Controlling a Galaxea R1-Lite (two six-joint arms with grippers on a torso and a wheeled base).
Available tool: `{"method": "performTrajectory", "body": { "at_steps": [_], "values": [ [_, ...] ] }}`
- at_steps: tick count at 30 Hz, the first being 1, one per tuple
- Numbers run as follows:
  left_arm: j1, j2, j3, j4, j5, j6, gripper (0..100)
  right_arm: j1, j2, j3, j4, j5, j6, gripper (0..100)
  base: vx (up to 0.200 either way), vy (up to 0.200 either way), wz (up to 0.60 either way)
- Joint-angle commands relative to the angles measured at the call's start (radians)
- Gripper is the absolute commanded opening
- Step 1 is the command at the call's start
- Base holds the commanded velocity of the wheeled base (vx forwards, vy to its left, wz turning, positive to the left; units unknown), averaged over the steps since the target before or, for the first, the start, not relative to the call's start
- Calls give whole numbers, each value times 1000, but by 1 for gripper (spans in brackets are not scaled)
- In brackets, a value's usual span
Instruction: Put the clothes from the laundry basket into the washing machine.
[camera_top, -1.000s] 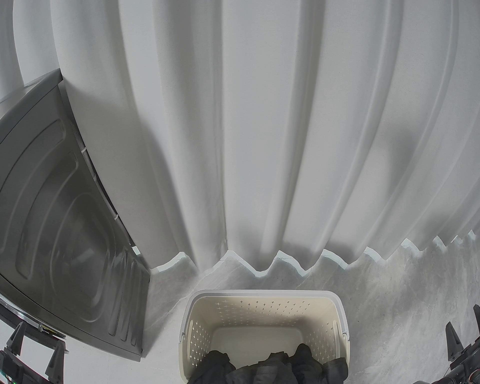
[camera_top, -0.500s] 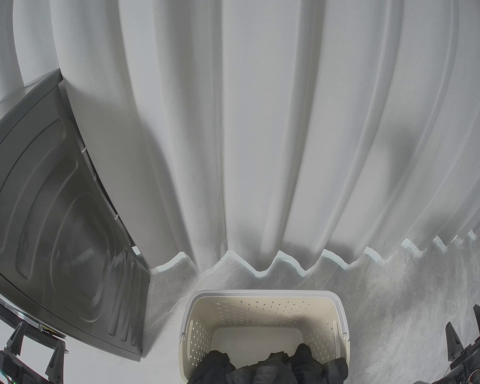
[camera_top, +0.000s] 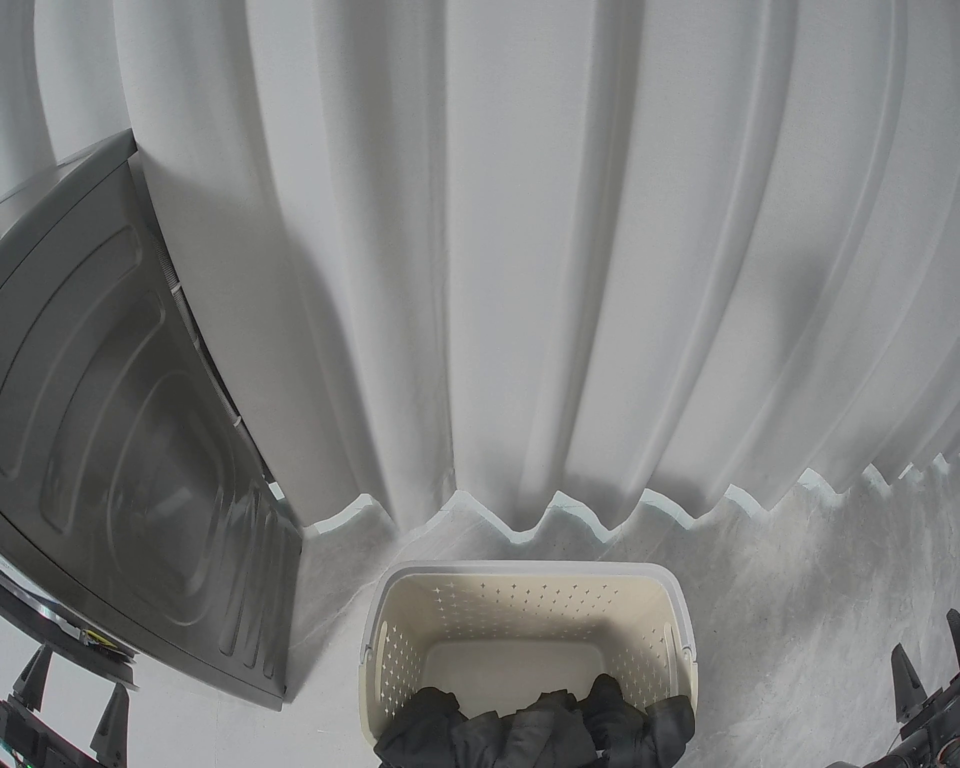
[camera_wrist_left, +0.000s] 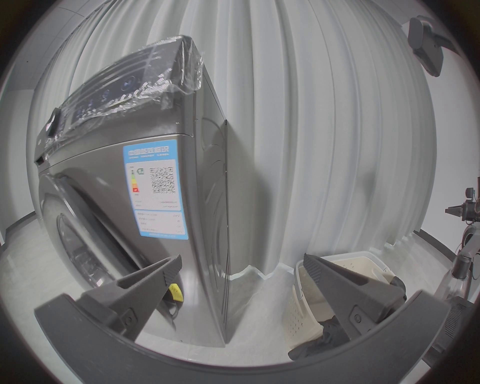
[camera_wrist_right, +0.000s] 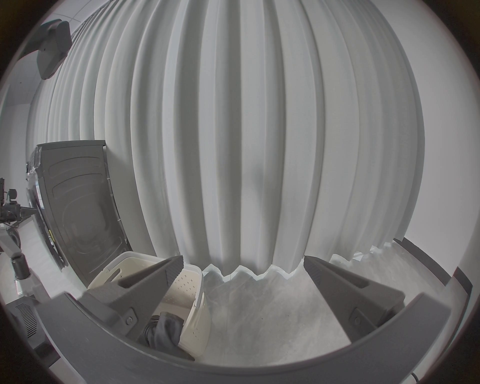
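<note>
A cream perforated laundry basket (camera_top: 530, 572) stands on the floor in front of me, with dark clothes (camera_top: 530, 730) heaped against its near wall. The grey washing machine (camera_top: 110, 440) stands to the left of the basket, its side panel facing it. My left gripper (camera_top: 72, 700) hangs open low at the left, near the machine's front corner. My right gripper (camera_top: 928, 660) hangs open low at the right, apart from the basket. The left wrist view shows the left gripper (camera_wrist_left: 242, 260) empty, the machine (camera_wrist_left: 150, 190) and the basket (camera_wrist_left: 305, 305). The right gripper (camera_wrist_right: 242, 260) is empty, with the basket (camera_wrist_right: 192, 295) beside it.
A white pleated curtain (camera_top: 520, 250) hangs behind the basket and the machine, reaching the floor. The pale marbled floor (camera_top: 800, 600) lies bare to the right of the basket. A narrow strip of floor (camera_wrist_left: 255, 300) separates machine and basket.
The whole head picture has shifted slightly, so the camera moved; basket and machine sit a little higher in view. Both grippers stay open and have moved along with the camera.
</note>
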Motion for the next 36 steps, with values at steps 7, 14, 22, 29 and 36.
{"method": "performTrajectory", "body": {
  "at_steps": [7,14,22,29,36],
  "values": [
    [0,-17,16,0,0,-1,100,0,-17,18,-1,0,1,100,-200,0,0],
    [0,-17,16,0,0,-1,100,0,-17,18,-1,0,-1,100,-200,0,0],
    [0,-17,16,0,0,-1,100,0,-17,18,-1,0,-1,100,-200,0,0],
    [0,-17,16,0,0,1,100,0,-17,18,-1,0,-1,100,-200,0,0],
    [0,-17,16,0,0,1,100,0,-17,18,-1,0,1,100,-57,0,0]
  ]
}}
